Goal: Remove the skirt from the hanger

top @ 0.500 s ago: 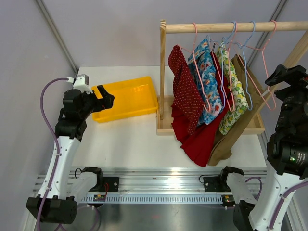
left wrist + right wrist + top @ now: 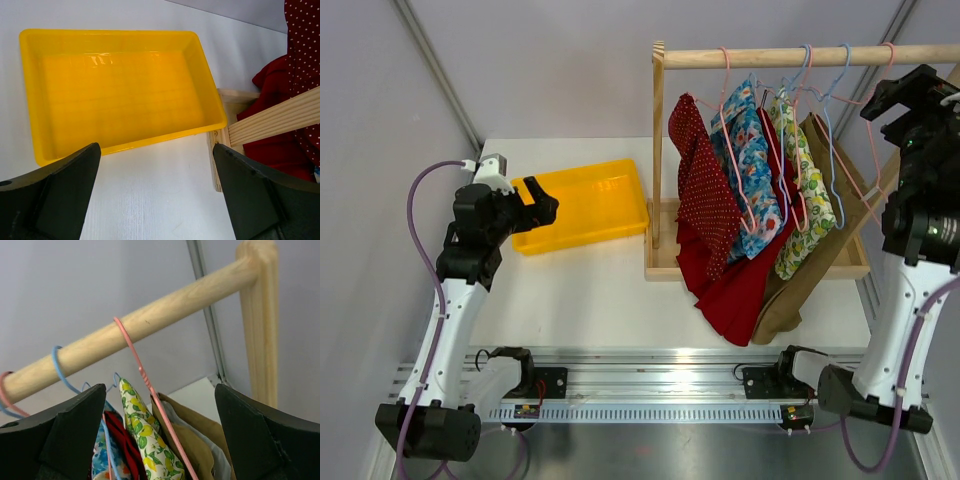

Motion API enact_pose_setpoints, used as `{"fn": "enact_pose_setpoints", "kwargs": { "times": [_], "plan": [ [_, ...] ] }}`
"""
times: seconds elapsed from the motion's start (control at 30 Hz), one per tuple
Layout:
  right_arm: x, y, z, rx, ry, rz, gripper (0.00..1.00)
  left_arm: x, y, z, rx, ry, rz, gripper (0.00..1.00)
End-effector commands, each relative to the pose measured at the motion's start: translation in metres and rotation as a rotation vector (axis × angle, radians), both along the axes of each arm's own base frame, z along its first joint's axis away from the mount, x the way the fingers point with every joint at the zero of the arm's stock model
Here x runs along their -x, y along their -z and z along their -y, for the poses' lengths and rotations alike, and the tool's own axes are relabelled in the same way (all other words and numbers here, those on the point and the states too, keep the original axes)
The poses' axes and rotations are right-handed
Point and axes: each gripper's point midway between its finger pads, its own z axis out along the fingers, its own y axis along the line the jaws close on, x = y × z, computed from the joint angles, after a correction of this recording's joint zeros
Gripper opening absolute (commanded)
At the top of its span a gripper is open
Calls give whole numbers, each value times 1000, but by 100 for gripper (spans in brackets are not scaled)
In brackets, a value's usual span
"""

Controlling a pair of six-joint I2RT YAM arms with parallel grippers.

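Note:
Several garments hang on wire hangers from a wooden rail (image 2: 770,57): a red polka-dot one (image 2: 705,195), a blue floral one (image 2: 757,165), a lemon-print one (image 2: 807,195), a plain red one (image 2: 732,290) and a tan one (image 2: 805,275). I cannot tell which is the skirt. My right gripper (image 2: 885,98) is open and empty, high up by the rail's right end. In the right wrist view it (image 2: 160,440) frames the pink hanger (image 2: 150,390) carrying the tan garment (image 2: 205,435), without touching it. My left gripper (image 2: 535,200) is open and empty over the yellow tray.
The yellow tray (image 2: 630,190) lies empty at the back left, also in the left wrist view (image 2: 125,34). The rack's wooden base (image 2: 665,262) and upright post (image 2: 658,140) stand just right of it. The rack's right post (image 2: 257,320) is close to my right gripper.
My right arm has moved back and slightly left toward the right end of the rail. The left arm and the garments have not moved.

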Motion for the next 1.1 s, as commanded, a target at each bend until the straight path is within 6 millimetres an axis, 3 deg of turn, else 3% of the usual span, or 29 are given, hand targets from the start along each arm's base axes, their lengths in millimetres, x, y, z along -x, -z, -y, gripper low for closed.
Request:
{"fn": "enact_pose_setpoints", "kwargs": {
  "times": [0.0,0.3,0.5,0.73,0.87,0.9,1.0,1.07],
  "plan": [
    [-21,11,-9,-16,-71,-42,97,-3,-16,-2,-9,-9,41,99],
    [-45,46,-4,-32,-74,-106,87,-1,-17,-2,-7,-11,42,99],
    [-68,71,-3,-56,-101,-163,62,0,-17,-4,-11,-16,41,99],
    [-85,83,-2,-73,-114,-192,56,0,-15,-5,-15,-26,33,99],
    [-92,87,0,-78,-113,-206,34,0,-15,-6,-16,-29,30,99],
    [-92,87,-5,-77,-139,-205,18,0,-15,-7,-17,-31,29,99],
    [-91,80,-7,-82,-146,-196,0,0,-15,-6,-6,-33,32,99],
    [-88,76,-8,-86,-148,-190,0,-1,-15,-8,4,-50,29,99]
  ]
}}
